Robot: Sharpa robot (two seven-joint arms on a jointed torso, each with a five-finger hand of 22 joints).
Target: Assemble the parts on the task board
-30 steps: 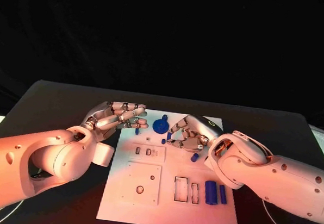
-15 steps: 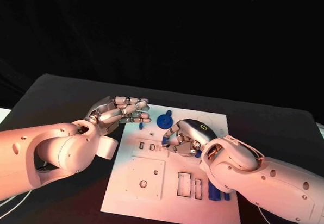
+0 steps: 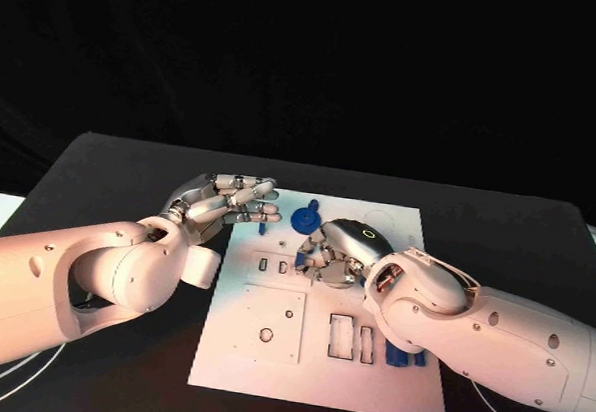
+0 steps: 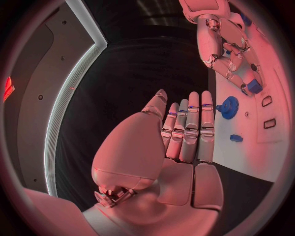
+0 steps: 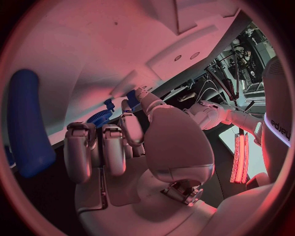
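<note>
On the white task board (image 3: 316,369), a blue gear-shaped part (image 3: 303,217) stood near its far edge, and blue cylinders (image 3: 400,357) lay half hidden under the right forearm. Curled over the board, the right hand (image 3: 336,253) pinched a small blue part (image 4: 254,87). Beside the board's far left corner, the left hand (image 3: 226,205) hovered, fingers extended together, holding nothing

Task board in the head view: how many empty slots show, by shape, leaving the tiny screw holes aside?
Small rectangular slots: 2
Large rectangular slots: 2
Round holes: 2
Total: 6
</note>
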